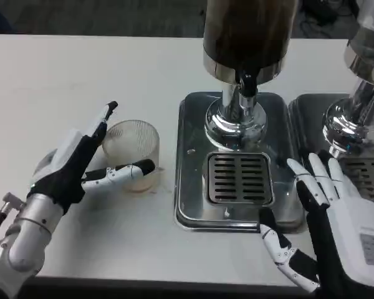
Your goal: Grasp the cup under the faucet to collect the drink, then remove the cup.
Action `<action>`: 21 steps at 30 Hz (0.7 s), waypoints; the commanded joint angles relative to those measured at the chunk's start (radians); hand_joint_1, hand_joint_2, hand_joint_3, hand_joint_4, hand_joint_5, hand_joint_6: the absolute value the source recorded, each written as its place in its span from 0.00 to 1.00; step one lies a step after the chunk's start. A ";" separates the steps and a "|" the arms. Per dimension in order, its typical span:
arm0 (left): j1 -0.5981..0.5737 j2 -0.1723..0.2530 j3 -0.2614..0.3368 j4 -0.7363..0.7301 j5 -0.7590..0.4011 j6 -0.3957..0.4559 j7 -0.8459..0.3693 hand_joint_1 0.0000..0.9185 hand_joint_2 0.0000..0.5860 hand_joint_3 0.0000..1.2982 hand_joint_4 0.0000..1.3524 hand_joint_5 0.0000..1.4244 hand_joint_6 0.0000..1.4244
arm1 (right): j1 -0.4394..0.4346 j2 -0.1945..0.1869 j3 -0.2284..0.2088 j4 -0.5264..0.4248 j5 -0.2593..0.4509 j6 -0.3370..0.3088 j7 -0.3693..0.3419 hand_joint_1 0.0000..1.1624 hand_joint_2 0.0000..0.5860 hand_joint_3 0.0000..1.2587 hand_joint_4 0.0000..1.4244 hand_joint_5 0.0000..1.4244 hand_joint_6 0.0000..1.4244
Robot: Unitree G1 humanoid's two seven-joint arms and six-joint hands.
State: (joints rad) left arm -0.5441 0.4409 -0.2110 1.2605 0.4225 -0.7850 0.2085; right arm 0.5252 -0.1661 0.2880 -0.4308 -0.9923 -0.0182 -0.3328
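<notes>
Standing on the white table (62,75), the clear ribbed plastic cup (133,152) sits between the spread fingers (128,172) of my left hand (81,163), left of the shiny steel drip tray (190,156). My right hand (327,224) hovers with its fingers apart beside the slotted grate (239,179).

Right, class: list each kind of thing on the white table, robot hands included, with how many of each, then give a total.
Drink dispensers: 2
Clear ribbed cups: 1
Robot hands: 2, left hand, right hand
Total: 5
</notes>
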 commanded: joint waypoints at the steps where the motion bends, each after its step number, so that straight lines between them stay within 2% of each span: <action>1: -0.008 -0.008 -0.018 0.012 0.015 0.024 -0.017 0.33 0.05 0.00 0.00 0.16 0.15 | 0.011 0.007 0.001 -0.013 0.007 0.007 -0.001 0.35 0.77 0.15 0.04 0.00 0.06; 10: -0.011 -0.011 -0.043 0.011 0.034 0.031 0.011 0.42 0.08 0.00 0.00 0.19 0.18 | 0.015 0.014 0.003 -0.017 0.015 0.009 0.003 0.35 0.77 0.15 0.04 0.00 0.06; 14: -0.010 -0.018 -0.041 0.013 0.024 0.024 0.003 0.48 0.10 0.05 0.03 0.23 0.22 | 0.017 0.015 0.000 -0.016 0.021 0.012 0.004 0.35 0.77 0.15 0.05 0.00 0.07; 18: -0.003 -0.031 -0.032 0.009 0.006 0.005 0.001 0.51 0.13 0.15 0.13 0.32 0.33 | 0.019 0.014 -0.001 -0.016 0.024 0.011 0.006 0.35 0.77 0.15 0.05 0.00 0.07; 21: 0.006 -0.041 -0.020 0.006 -0.013 -0.008 0.006 0.54 0.16 0.26 0.24 0.42 0.47 | 0.018 0.014 -0.003 -0.015 0.027 0.011 0.006 0.35 0.77 0.15 0.05 0.00 0.07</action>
State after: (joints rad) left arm -0.5557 0.4139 -0.2381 1.2604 0.4159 -0.7818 0.2284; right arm 0.5401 -0.1550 0.2883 -0.4355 -0.9733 -0.0151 -0.3301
